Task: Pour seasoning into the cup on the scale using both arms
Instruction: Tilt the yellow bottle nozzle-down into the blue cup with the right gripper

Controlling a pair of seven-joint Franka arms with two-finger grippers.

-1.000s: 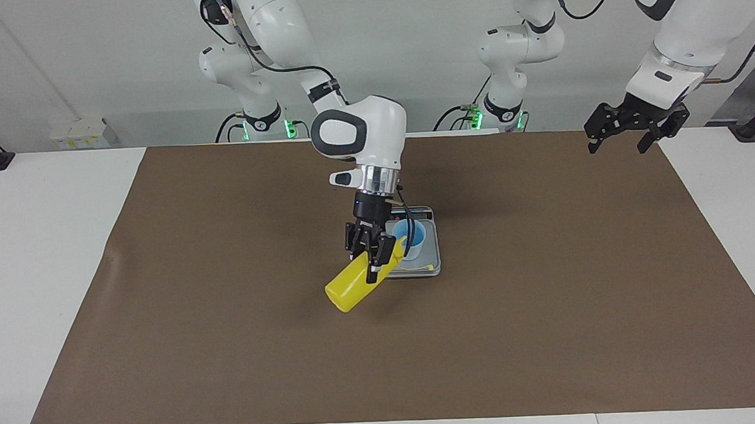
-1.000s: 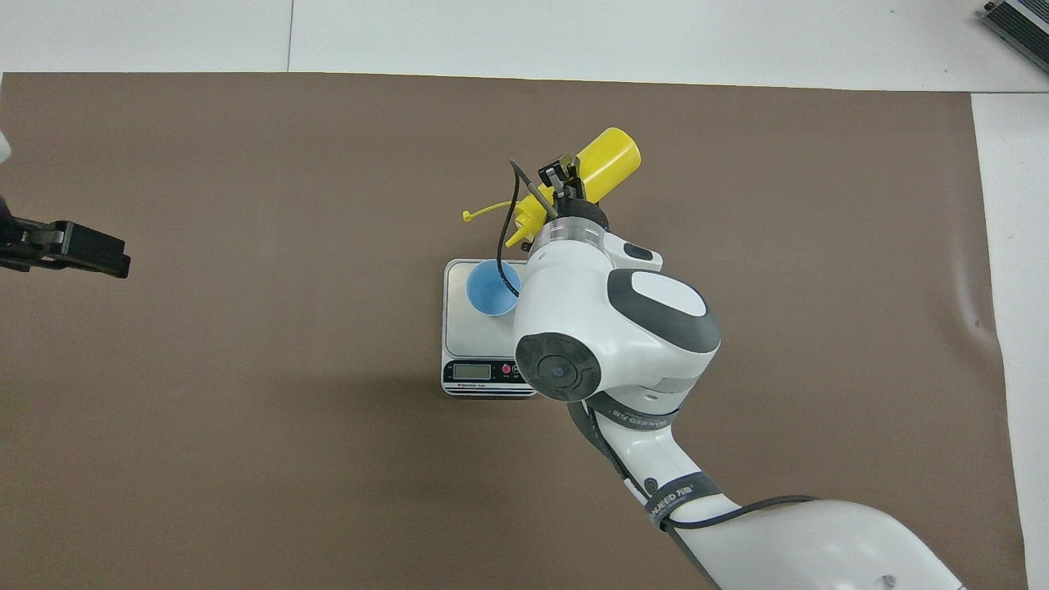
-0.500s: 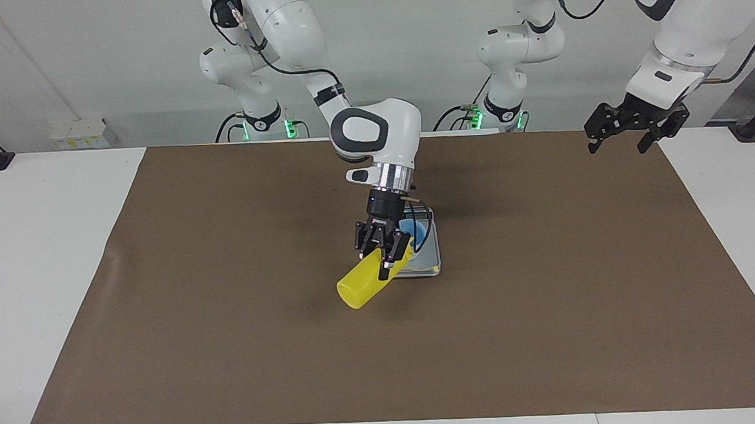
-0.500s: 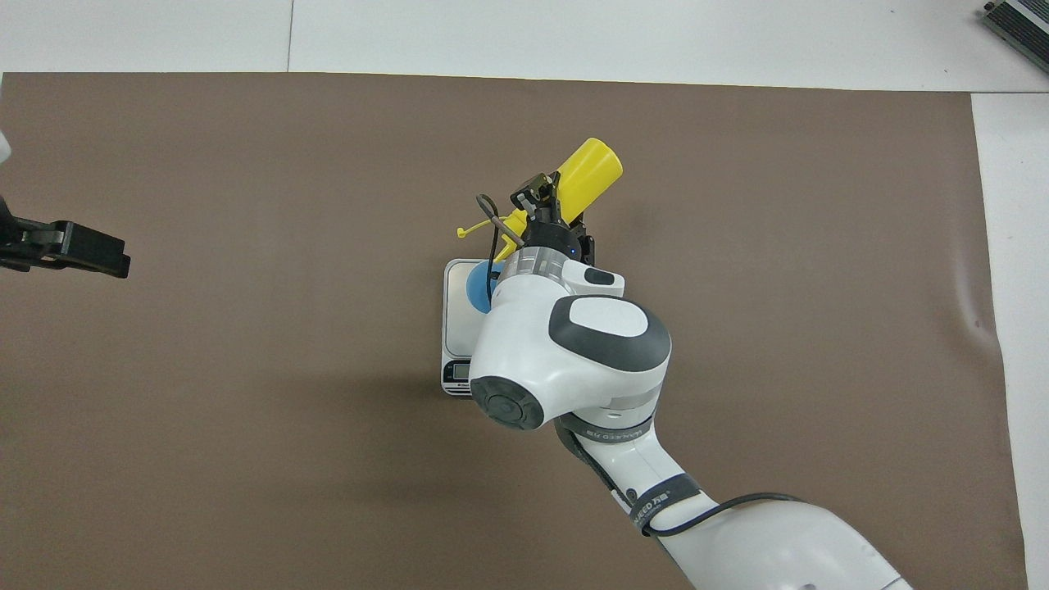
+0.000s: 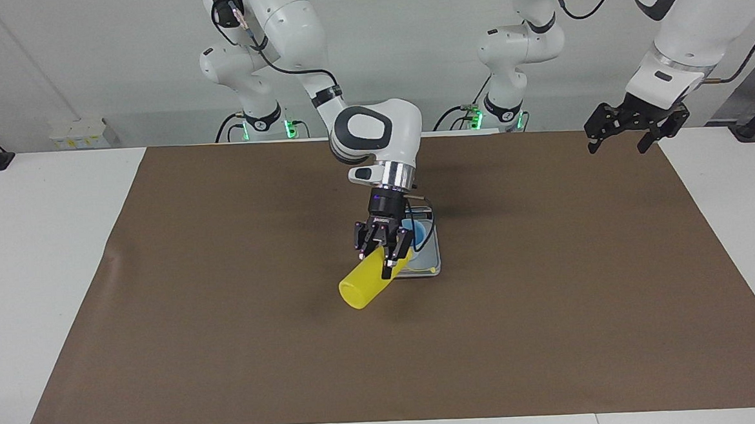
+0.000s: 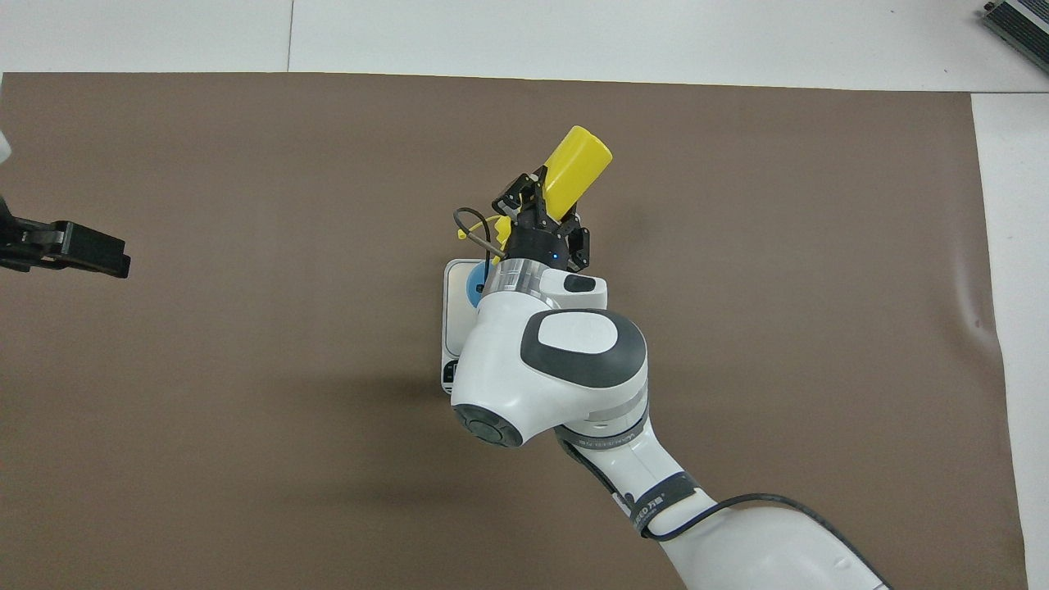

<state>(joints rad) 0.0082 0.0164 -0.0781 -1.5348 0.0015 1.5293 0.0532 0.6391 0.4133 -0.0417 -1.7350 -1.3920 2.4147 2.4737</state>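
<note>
Seasoning first: your right gripper (image 5: 383,254) is clamped around the yellow squeeze bottle (image 5: 363,285) and holds it tipped over in the air above the scale (image 5: 433,261). In the facing view the bottle's flat base points toward seven o'clock, out over the brown mat (image 5: 229,349), and its nozzle end runs up toward one o'clock, to the light-blue cup (image 5: 419,235). You cannot make out the nozzle tip there, because the gripper's black fingers (image 5: 390,263) cover it. Whether anything is coming out of the bottle cannot be told.

From overhead, the bottle (image 6: 576,168) sticks out at one o'clock from the right gripper (image 6: 537,209), and only a bit of yellow tether (image 6: 477,232) pokes out at about nine o'clock from the fingers. The right arm's white wrist (image 6: 557,360) hides most of what sits under it: of the scale (image 6: 452,311) you get just a narrow strip along the edge toward the left arm's end, and of the cup (image 6: 475,291) only a small blue sliver. The display strip is almost wholly covered.

The cup stands upright on the scale's weighing plate, roughly mid-table, at the plate's end farther from the robots.

Your left gripper (image 5: 631,127) waits raised over the mat's corner at the left arm's end, well apart from the scale, its fingers spread and holding nothing. Overhead, the left gripper (image 6: 65,248) is cut off by the picture's edge at nine o'clock, so only its dark tip shows.
</note>
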